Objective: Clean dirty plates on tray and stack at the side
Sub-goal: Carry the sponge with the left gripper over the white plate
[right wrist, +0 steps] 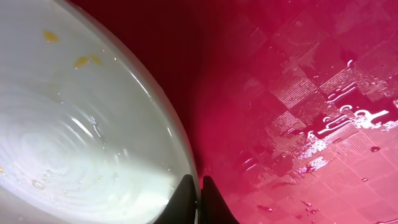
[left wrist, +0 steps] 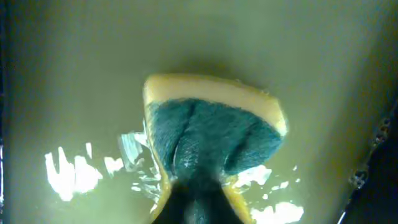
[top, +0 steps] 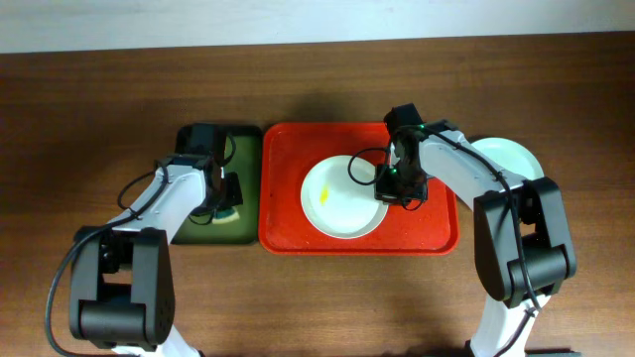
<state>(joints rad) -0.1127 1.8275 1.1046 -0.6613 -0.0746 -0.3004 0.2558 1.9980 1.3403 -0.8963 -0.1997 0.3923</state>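
My left jaws clamp a yellow teal-faced sponge (left wrist: 211, 130); right jaws pinch a round white plate (top: 332, 203) by its rim.
It lies mid red plastic tray (top: 283, 233), steadied for wiping, I judge.

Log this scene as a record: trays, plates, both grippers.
red tray: holds one white plate with a yellow smear
second plate: on the table, right of the red tray, partly hidden by the right arm
left gripper: pinching sponge over green tray
right gripper: closed on white plate's right rim
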